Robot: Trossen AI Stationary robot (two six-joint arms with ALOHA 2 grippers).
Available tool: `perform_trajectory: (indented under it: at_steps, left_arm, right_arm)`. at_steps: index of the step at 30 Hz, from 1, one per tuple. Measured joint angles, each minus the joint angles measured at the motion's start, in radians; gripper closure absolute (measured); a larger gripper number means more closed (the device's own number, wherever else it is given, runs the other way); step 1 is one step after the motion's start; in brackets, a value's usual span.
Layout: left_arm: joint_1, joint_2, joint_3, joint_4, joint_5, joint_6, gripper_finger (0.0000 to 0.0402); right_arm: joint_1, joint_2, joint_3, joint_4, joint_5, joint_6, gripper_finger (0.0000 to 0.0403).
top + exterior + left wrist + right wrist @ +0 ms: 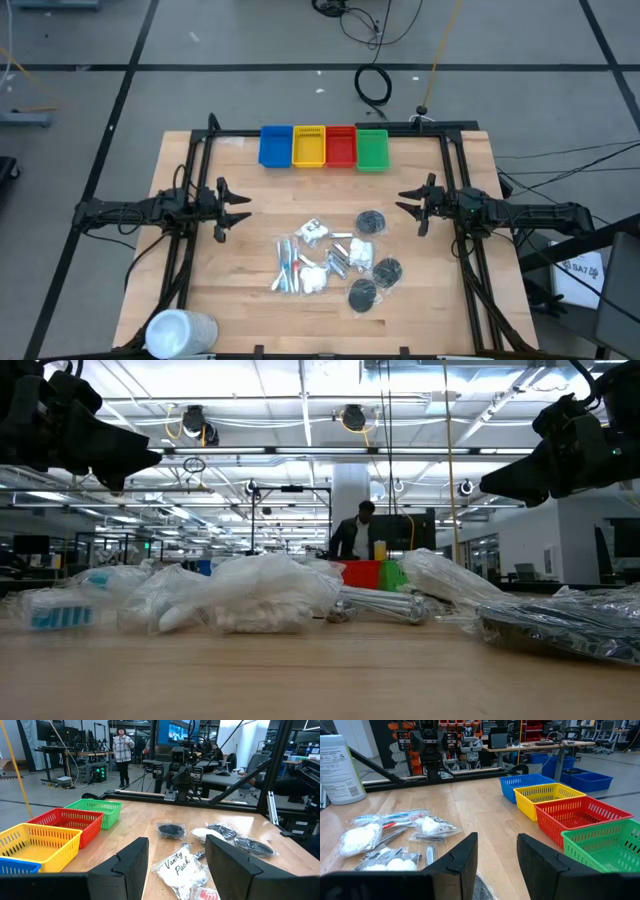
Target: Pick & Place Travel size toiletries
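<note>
Lying in a messy heap, the small travel toiletries [335, 258] sit on the light wooden worktop [250, 290], a little below the middle of the high view. The heap has dark grey round discs [372, 222], soft white packets [313, 233], short silver tubes [341, 262] and thin sticks in clear wrap [285, 266]. One packet has "Vanity Pack" written on it [181, 867].

The left hand [236, 209] hangs over the worktop at the middle left of the high view. Its two dark fingers [131, 865] are apart and hold nothing. The right hand [410, 203] hangs at the middle right, facing the left one across the heap. Its fingers [462, 857] are apart too, with nothing between them.

Four plastic bins stand side by side along the top edge: blue [275, 146], yellow [308, 146], red [341, 147] and green [372, 150]. A big white tub [180, 332] lies in the lower left corner. A person [122, 750] stands in the room behind.
</note>
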Motion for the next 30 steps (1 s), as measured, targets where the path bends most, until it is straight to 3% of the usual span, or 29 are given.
perform_trajectory:
  at_steps: [14, 21, 30]
  left_arm:
    - [0.000, 0.000, 0.000, 0.000, 0.000, 0.000, 0.0210]
    - [0.000, 0.000, 0.000, 0.000, 0.000, 0.000, 0.0210]
    - [0.000, 0.000, 0.000, 0.000, 0.000, 0.000, 0.0210]
  right_arm:
    - [0.000, 0.002, 0.000, 0.000, 0.000, 0.000, 0.0277]
    - [-0.110, 0.008, 0.000, -0.002, -0.052, 0.000, 0.0277]
    - [-0.116, 0.009, 0.000, -0.001, -0.052, 0.000, 0.0277]
